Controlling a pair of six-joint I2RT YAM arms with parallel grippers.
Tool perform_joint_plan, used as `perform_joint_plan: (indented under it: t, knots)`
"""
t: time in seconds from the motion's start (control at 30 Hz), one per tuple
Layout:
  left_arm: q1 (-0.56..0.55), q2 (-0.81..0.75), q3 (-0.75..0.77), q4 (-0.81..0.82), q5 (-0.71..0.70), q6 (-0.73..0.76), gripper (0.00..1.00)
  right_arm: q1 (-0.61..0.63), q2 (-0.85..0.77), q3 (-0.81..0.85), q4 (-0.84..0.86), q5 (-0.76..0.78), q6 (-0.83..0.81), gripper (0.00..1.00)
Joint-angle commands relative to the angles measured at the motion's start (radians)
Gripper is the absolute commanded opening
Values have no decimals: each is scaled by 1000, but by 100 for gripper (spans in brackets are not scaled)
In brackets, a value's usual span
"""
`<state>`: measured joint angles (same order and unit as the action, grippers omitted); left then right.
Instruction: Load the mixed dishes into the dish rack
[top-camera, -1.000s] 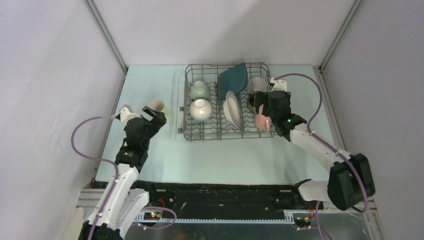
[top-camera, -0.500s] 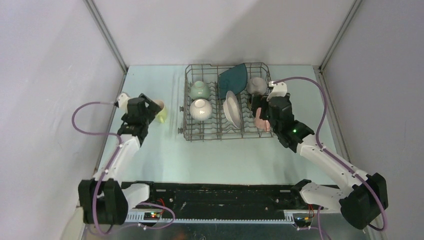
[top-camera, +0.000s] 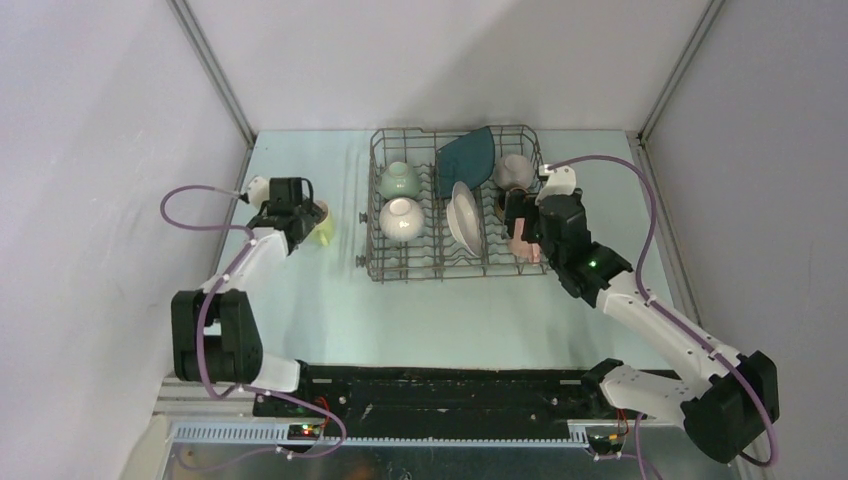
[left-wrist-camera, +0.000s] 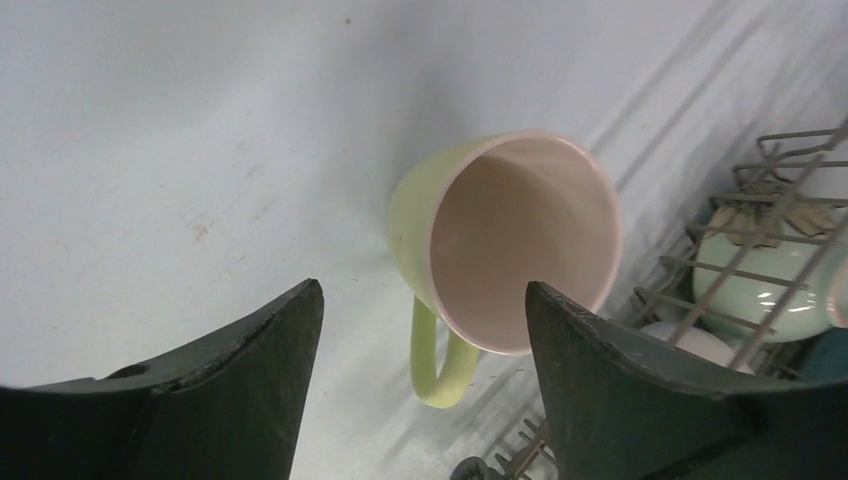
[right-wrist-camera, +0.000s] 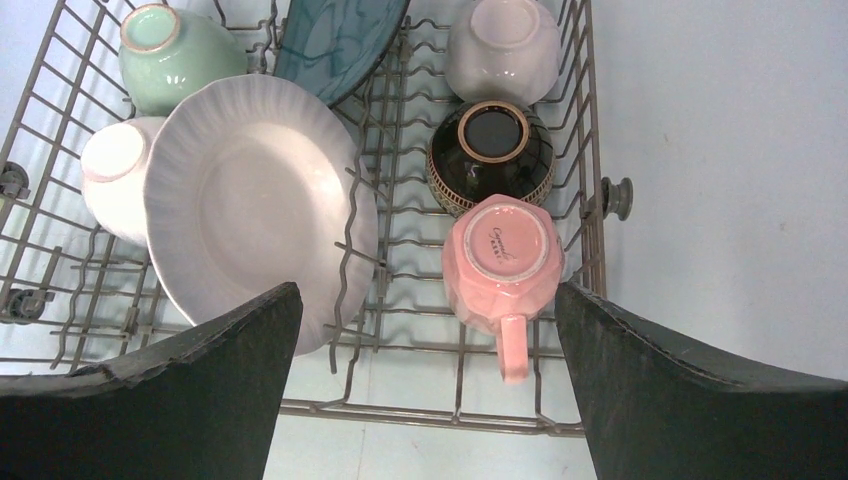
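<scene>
The grey wire dish rack (top-camera: 375, 262) holds a pale green bowl (top-camera: 400, 180), a white bowl (top-camera: 401, 218), a white round plate (top-camera: 463, 220), a dark teal plate (top-camera: 466, 153) and another white bowl (top-camera: 513, 170). In the right wrist view the pink mug (right-wrist-camera: 500, 260) sits upside down in the rack (right-wrist-camera: 430, 415), next to the brown bowl (right-wrist-camera: 492, 155). My right gripper (right-wrist-camera: 428, 290) hangs open and empty above them. The pale yellow-green mug (left-wrist-camera: 510, 250) stands upright on the table left of the rack, mouth towards my open left gripper (left-wrist-camera: 422, 288), whose fingers do not touch it.
The rack's left rim (left-wrist-camera: 790, 140) is close on the mug's right. A side wall runs near my left arm (top-camera: 245, 265). My right arm (top-camera: 640, 300) reaches over the table to the rack's right end.
My left arm has stretched out farther up the table, and its gripper now sits at the yellow-green mug. My right gripper has shifted slightly above the pink mug, which stays in the rack.
</scene>
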<state>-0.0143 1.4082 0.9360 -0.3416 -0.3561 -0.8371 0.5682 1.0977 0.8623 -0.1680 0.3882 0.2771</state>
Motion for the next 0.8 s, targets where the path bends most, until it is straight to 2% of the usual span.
perform_joint_plan:
  t: [0.0,0.1,0.17,0.2,0.23,0.27,0.33,0.47,0.53,0.63,0.77]
  knots:
    - [9,60,64,-29,-35,-5,77,7,-55,15,-10,-4,-8,100]
    - [10,109,78,-42,-28,-19,67,7,-87,15,-17,-5,-12,99]
    - [10,120,75,-40,-22,-21,52,7,-103,15,-25,-7,-14,100]
    - [10,118,73,-40,-23,-21,37,7,-114,15,-31,-14,-14,99]
    - [10,103,65,-39,-28,-18,28,6,-120,15,-34,-17,-17,100]
    - [10,75,61,-41,-39,-18,9,6,-131,15,-40,-32,-20,99]
    - [10,11,42,-41,-52,-23,1,6,-151,15,-46,-70,-32,100]
    - [10,-159,-27,2,1,-17,0,4,-189,15,-37,-201,-46,100]
    - [10,-251,-66,67,100,1,0,-5,-202,15,-21,-300,-48,100]
    - [10,-349,-110,192,340,4,0,-13,-199,15,19,-485,-35,100]
    - [8,-437,-147,313,610,-119,0,-16,-185,15,79,-641,0,99]
